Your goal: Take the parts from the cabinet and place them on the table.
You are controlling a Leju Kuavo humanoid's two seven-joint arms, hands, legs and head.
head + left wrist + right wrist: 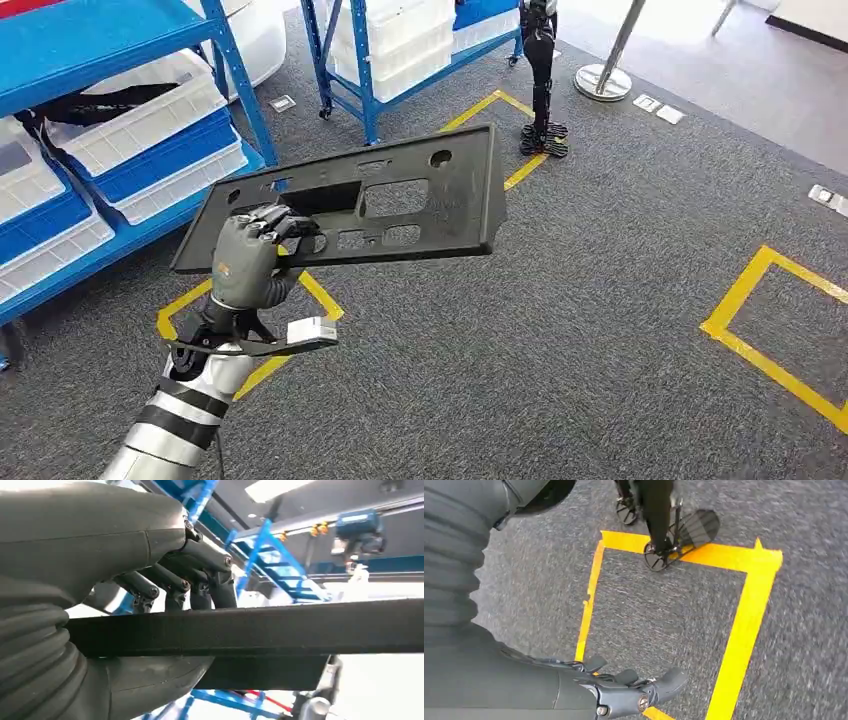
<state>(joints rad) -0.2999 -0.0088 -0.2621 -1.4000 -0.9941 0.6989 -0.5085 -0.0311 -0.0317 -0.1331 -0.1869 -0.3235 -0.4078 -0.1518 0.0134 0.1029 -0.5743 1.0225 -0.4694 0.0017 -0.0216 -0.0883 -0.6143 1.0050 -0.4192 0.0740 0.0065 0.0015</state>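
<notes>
While the left hand (250,262) is raised in front of the robot, it grips a flat black plastic part (400,200) near its left end, and the part is held in the air over the grey carpet (600,330), almost level and a little tilted. This part is a long panel with several cut-outs and 2 round holes near its far edge. In the left wrist view the dark fingers (200,575) are folded over one face of the panel (280,625) and the thick thumb presses from the other face, so the grasp is closed firmly on it. Blue shelving (120,40) with white and blue bins (150,130) stands behind and to the left of the part, well apart from it. Yellow tape lines (770,330) mark squares on the carpet.

The right hand (589,690) hangs above the carpet beside a yellow tape square (744,580). Its fingers (669,680) are stretched out and lightly apart, and nothing is in them.
</notes>
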